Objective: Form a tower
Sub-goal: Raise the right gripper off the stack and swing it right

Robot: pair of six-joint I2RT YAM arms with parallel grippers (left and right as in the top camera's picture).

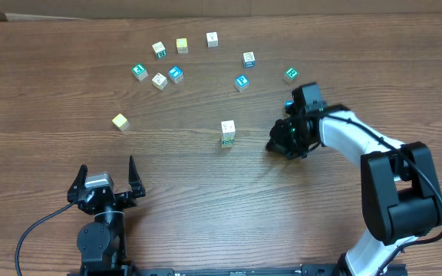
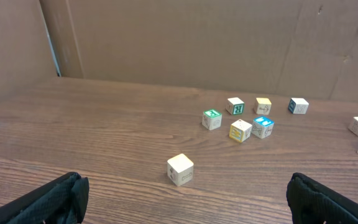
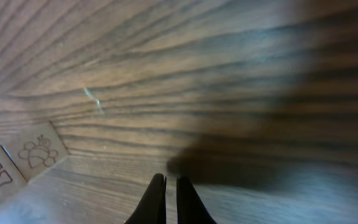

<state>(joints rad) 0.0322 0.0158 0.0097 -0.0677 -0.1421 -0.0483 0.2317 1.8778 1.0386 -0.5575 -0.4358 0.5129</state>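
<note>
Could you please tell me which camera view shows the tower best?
The overhead view: the tower stands whole mid-table, apart from the loose cubes. The left wrist view shows only loose cubes, not the tower. The right wrist view catches cropped printed faces at its left edge, perhaps the tower's; I cannot tell.

You had a brown wood-grain table (image 1: pixel 206 207) before you. Near its middle stood the tower (image 1: pixel 228 133), well apart from the rest. A pale yellow cube (image 1: pixel 120 121) lay alone to its left. Toward the far edge sat a green-faced cube (image 1: pixel 140 72), a tan cube (image 1: pixel 159 80) and a blue-faced cube (image 1: pixel 176 74) close together, with a light cube (image 1: pixel 159 50) and a yellow cube (image 1: pixel 182 45) behind them. Farther right lay a white cube (image 1: pixel 212 39), a grey-printed cube (image 1: pixel 249 59), a second blue cube (image 1: pixel 241 82) and a second green cube (image 1: pixel 290 74).
</note>
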